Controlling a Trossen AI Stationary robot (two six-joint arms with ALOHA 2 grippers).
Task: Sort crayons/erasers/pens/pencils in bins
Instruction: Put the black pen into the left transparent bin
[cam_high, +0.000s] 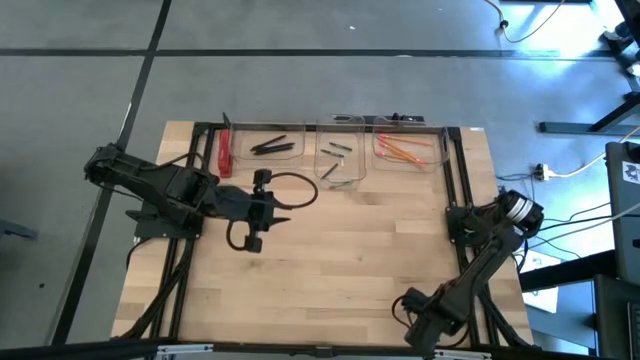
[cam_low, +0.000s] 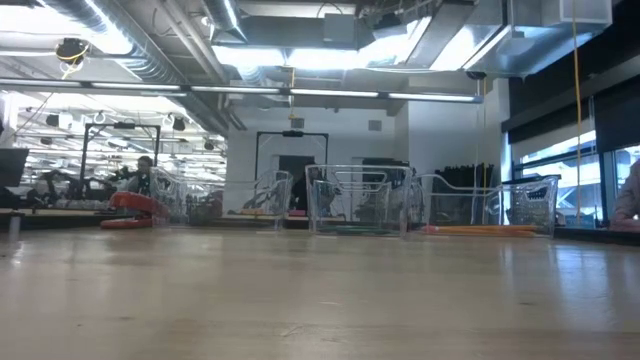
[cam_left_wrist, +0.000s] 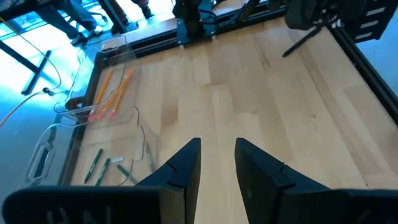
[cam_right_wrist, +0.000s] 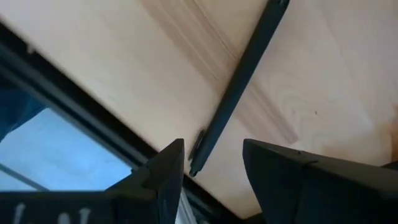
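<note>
Two grippers, empty: left gripper over mid-table, jaws narrowly parted; right gripper moving low over a black pen at near right edge, jaws moderately apart. Beyond, along far edge, three bins: pens, crayons, pencils. Probably light, stiff, prone to rolling; best pinched mid-length.

The table is pale, smooth wood planks. The 3 bins are clear, glossy plastic. Gripper fingers look matt black.

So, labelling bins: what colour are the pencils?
Orange, some pink-tipped; the pencils show best in the high view.
</note>
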